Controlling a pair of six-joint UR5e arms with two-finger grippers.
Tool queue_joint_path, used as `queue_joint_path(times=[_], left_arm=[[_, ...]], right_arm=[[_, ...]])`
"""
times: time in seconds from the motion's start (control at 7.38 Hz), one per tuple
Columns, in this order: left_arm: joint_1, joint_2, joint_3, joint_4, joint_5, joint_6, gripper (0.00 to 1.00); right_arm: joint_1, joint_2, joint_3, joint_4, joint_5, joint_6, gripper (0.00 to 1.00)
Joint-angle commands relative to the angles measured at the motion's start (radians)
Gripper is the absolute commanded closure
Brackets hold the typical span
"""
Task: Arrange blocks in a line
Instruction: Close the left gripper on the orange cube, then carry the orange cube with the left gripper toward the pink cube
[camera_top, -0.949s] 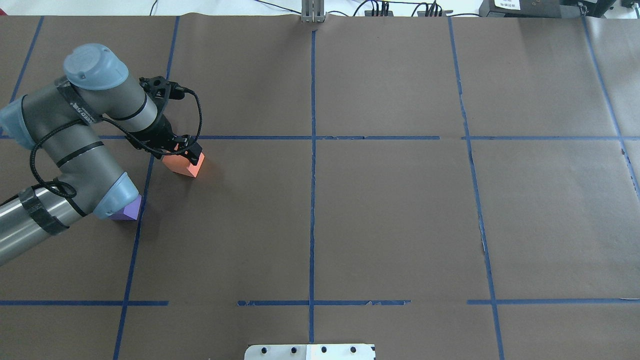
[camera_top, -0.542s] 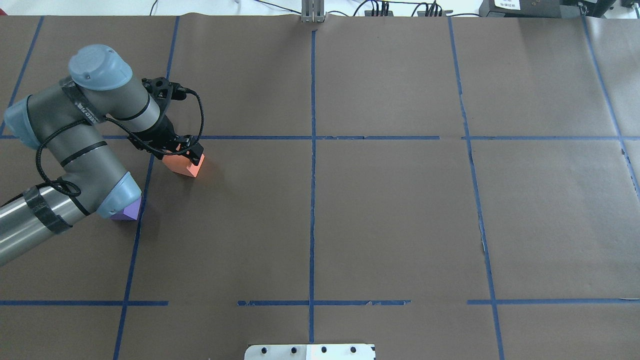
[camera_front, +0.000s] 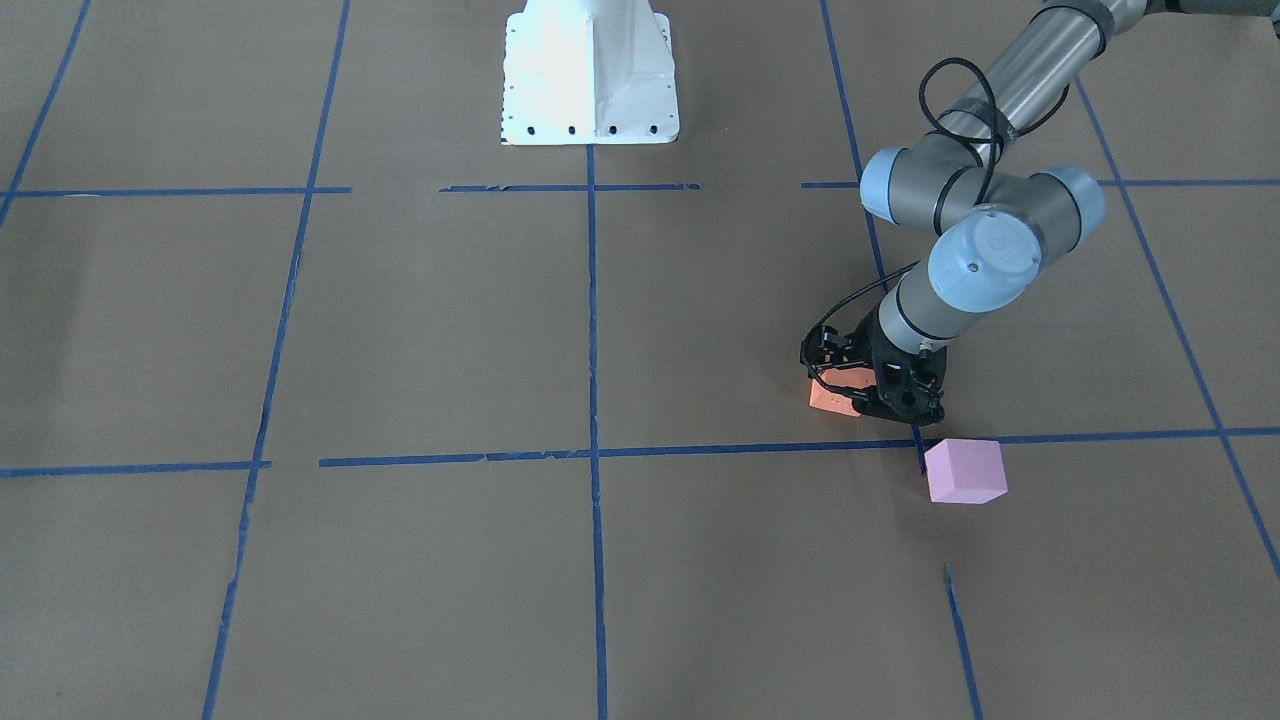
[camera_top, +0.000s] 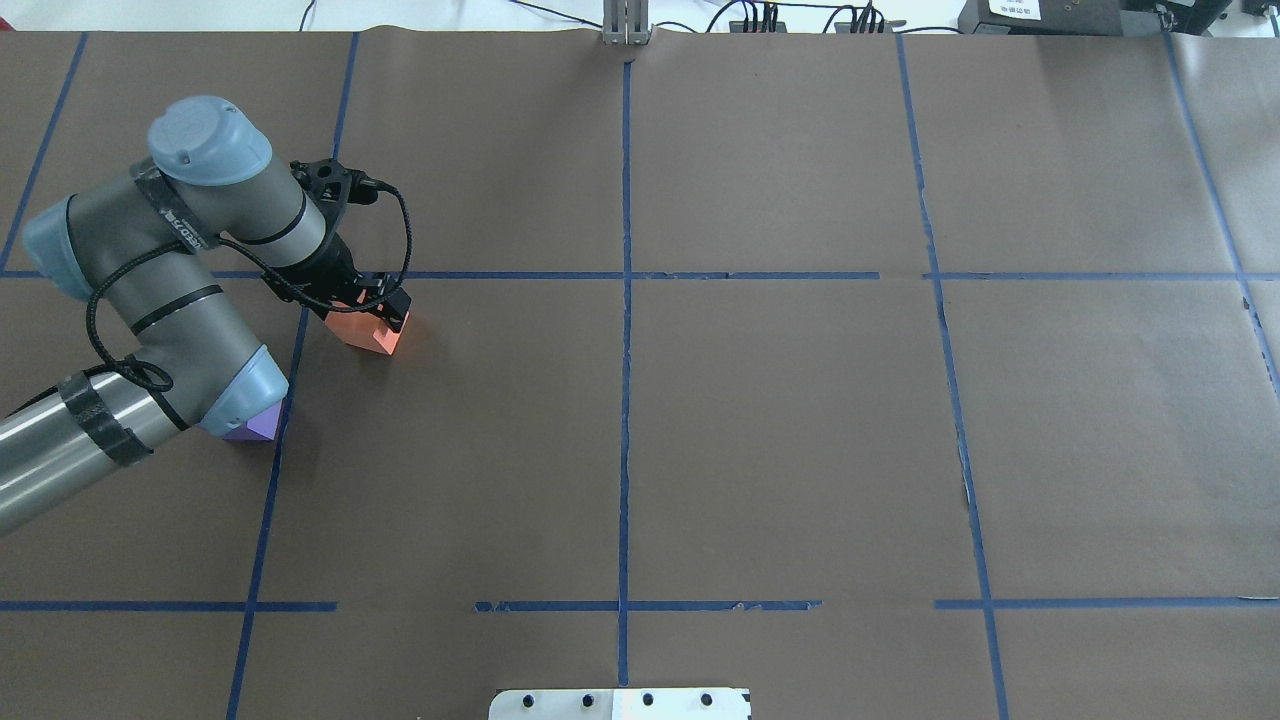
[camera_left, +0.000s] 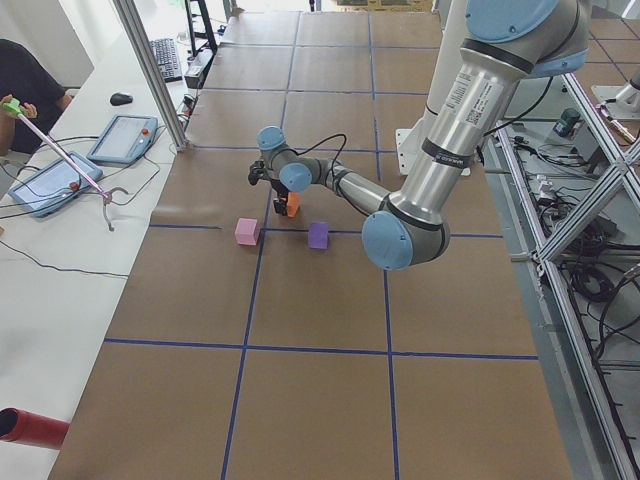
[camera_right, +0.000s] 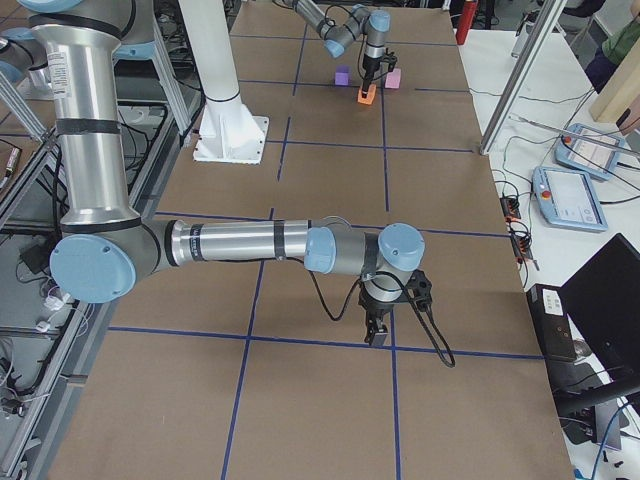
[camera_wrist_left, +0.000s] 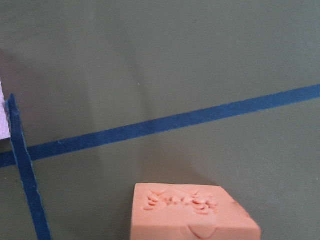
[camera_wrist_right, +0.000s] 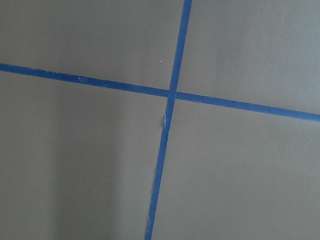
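Brown table (camera_top: 800, 450); blue tape lines (camera_top: 625, 400)

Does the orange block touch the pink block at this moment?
Apart. The exterior left view shows a strip of bare brown paper between the orange block and the pink block, so their faces do not meet.

The table (camera_top: 780, 430) is covered in brown paper gridded with blue tape (camera_top: 625, 400). Between the fingers (camera_top: 395, 303) of the left gripper (camera_top: 368, 312) is the orange block (camera_top: 366, 334) (resting or barely lifted, unclear). The pink block (camera_front: 964, 471) lies near the fingers, beyond a tape line. The purple block (camera_top: 255, 428) lies back from them on the robot's side, and the white base (camera_front: 588, 70) stands well apart.
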Motion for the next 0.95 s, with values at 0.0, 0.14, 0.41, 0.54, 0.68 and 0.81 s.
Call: queue_joint_path(times=[0.0,0.14,0.41,0.54,0.68,0.81], left_arm=[[0.009,-0.002,0.008,-0.010,0.001,0.000,0.20],[0.009,-0.002,0.008,-0.010,0.002,0.002,0.38],[0.008,-0.002,-0.003,-0.010,0.002,0.000,0.69],[-0.002,0.003,-0.039,-0.006,0.002,-0.003,0.69],[-0.053,0.007,-0.090,0.026,-0.004,0.002,0.69],[-0.093,0.015,-0.153,0.105,-0.006,0.012,0.68]], right_arm=[[0.000,0.000,0.000,0.000,0.000,0.000,0.00],[0.000,0.000,0.000,0.000,0.000,0.000,0.00],[0.000,0.000,0.000,0.000,0.000,0.000,0.00],[0.000,0.000,0.000,0.000,0.000,0.000,0.00],[0.000,0.000,0.000,0.000,0.000,0.000,0.00],[0.000,0.000,0.000,0.000,0.000,0.000,0.00]])
